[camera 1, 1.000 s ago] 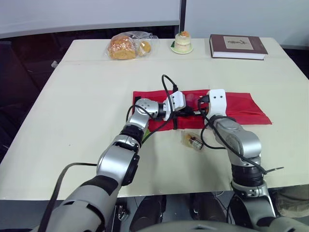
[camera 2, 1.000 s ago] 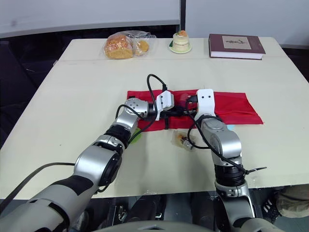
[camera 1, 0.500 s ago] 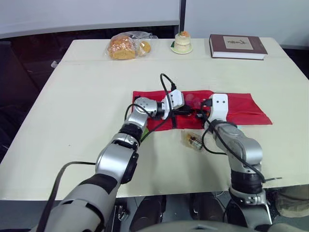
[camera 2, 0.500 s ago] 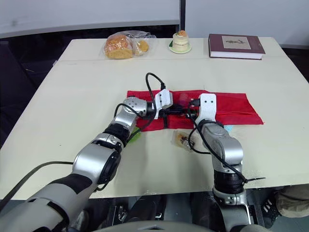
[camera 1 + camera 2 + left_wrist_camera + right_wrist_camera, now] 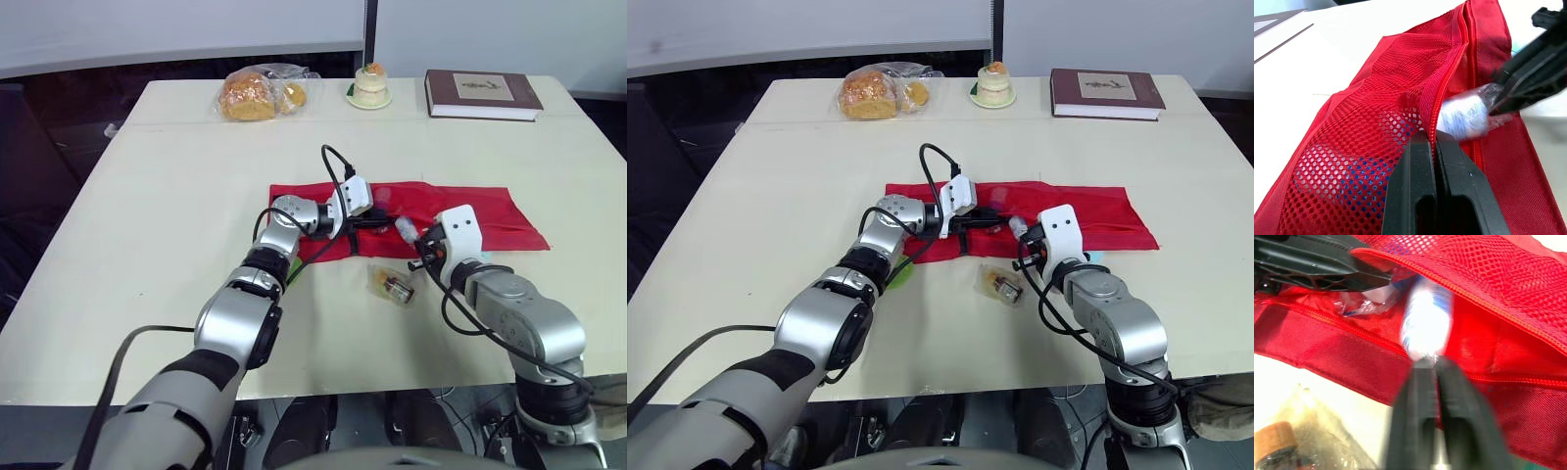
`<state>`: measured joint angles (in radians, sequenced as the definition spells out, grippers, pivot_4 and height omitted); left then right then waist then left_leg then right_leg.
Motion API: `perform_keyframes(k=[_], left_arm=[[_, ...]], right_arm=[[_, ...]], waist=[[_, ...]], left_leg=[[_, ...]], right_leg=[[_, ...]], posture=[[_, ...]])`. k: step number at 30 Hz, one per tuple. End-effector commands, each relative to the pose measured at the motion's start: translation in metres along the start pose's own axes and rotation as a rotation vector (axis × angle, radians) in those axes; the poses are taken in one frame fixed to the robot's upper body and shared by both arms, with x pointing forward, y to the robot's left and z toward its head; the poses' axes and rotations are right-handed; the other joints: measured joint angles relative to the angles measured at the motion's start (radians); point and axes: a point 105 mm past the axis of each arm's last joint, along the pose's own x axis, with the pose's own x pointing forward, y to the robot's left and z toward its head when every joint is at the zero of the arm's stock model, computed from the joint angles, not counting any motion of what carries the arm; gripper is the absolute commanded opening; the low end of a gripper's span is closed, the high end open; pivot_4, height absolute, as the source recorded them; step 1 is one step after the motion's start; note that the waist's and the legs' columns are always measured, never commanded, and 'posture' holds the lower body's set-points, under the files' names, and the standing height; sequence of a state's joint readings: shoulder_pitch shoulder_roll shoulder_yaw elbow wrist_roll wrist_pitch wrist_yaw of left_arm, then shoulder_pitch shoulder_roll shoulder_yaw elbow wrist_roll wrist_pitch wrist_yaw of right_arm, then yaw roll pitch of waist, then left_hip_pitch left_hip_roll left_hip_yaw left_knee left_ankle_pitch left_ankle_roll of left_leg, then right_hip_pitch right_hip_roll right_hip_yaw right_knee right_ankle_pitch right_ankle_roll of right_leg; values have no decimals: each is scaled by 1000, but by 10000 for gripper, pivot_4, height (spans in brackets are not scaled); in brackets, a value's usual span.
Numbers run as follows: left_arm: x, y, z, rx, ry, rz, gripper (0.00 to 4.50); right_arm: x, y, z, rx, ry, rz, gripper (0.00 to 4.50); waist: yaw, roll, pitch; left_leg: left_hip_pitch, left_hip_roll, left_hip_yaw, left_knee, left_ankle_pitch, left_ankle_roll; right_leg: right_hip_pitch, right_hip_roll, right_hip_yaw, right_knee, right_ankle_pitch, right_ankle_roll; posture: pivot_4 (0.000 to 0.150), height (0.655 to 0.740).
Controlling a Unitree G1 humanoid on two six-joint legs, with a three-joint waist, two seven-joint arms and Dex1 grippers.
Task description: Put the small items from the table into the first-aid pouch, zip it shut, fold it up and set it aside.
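The left gripper (image 5: 1434,139) pinches the first-aid pouch (image 5: 490,220) by its floppy mesh lip while the right gripper (image 5: 1431,363) nips the light wrapped white roll (image 5: 1426,323) by its crinkly, probably slippery wrapper tail.

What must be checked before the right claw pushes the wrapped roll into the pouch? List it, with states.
1. Left claw shut on the mesh pocket's zipper edge: ok.
2. Pocket held open: ok.
3. Right claw shut on the wrapped roll: ok.
4. Roll fully inside: not ok.
5. Room left inside: cannot tell.
6. Everything packed: not ok; clear packet lies on the table.
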<state>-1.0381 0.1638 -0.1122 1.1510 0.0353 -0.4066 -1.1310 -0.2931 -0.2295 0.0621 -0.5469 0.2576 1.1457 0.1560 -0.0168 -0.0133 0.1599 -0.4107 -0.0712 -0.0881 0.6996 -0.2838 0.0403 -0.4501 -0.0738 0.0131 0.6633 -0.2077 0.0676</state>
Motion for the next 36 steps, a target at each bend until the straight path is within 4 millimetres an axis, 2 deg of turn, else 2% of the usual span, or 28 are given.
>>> perform_keyframes(k=[1, 6, 16, 20, 23, 29, 36], left_arm=[[-2, 6, 10, 23, -28, 15, 0], [-1, 5, 9, 27, -24, 8, 0], [4, 0, 11, 33, -33, -17, 0], [4, -2, 9, 34, -33, -23, 0], [2, -2, 7, 32, -27, -18, 0], [-2, 3, 6, 32, -16, 2, 0], [-4, 5, 5, 33, -8, 11, 0]], right_arm=[[-2, 6, 15, -11, -76, 16, 357], [6, -2, 12, 16, -79, -39, 357], [40, -3, 31, 76, -145, -102, 357], [44, -5, 30, 72, -162, -108, 357], [40, -5, 24, 53, -154, -84, 8721], [20, 5, 29, -13, -198, 16, 39016], [-17, 7, 32, -81, -249, 123, 39016]], waist=[[0, 0, 0], [0, 0, 0], [1, 0, 0], [0, 0, 0], [-1, 0, 0], [-2, 0, 0], [1, 0, 0]], left_leg=[[0, 0, 0, 0, 0, 0], [0, 0, 0, 0, 0, 0], [0, 0, 0, 0, 0, 0], [0, -1, 0, 0, 0, 0], [0, -1, 0, 0, 0, 0], [0, 0, 0, 0, 0, 0], [0, 0, 0, 0, 0, 0]], right_leg=[[0, 0, 0, 0, 0, 0], [0, 0, 0, 0, 0, 0], [0, 0, 0, 0, 0, 0], [0, 0, 0, 0, 0, 0], [0, 0, 0, 0, 0, 0], [0, 0, 0, 0, 0, 0], [0, 0, 0, 0, 0, 0]], posture=[[1500, 7289], [1500, 7289], [1500, 7289], [1500, 7289], [1500, 7289], [1500, 7289], [1500, 7289]])
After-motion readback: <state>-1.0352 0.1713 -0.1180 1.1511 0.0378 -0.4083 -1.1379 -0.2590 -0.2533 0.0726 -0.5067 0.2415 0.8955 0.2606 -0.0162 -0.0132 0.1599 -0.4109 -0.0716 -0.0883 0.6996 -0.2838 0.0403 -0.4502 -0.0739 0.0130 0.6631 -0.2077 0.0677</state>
